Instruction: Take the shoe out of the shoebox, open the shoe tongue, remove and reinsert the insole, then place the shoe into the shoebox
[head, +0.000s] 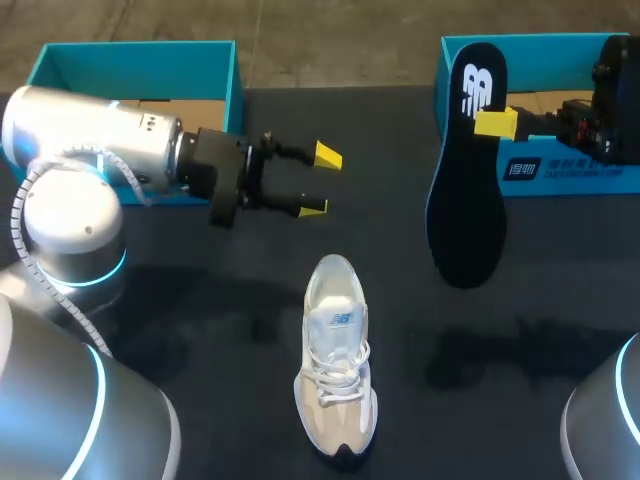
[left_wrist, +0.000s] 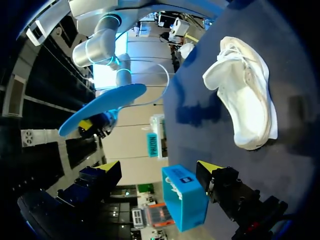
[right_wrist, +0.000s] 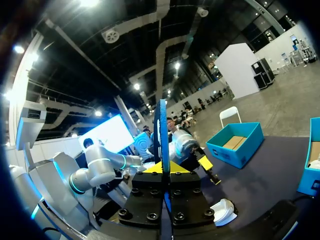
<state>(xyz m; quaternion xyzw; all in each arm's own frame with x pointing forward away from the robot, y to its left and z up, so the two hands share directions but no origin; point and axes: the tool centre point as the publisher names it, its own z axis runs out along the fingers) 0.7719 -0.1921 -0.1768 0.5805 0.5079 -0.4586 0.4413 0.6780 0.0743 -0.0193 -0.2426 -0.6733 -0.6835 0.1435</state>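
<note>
A white sneaker lies on the dark table near the front middle, toe pointing toward me; it also shows in the left wrist view and beside the right gripper. My right gripper is shut on a black and blue insole, held up in the air in front of the right shoebox. Seen edge-on, the insole stands between the right gripper's yellow tips. My left gripper hangs open and empty behind the shoe, its own view facing the lifted insole.
A second teal box stands at the back left behind my left arm, and is also seen from the right wrist. The right shoebox lies ahead of the left gripper. Dark table surface surrounds the shoe.
</note>
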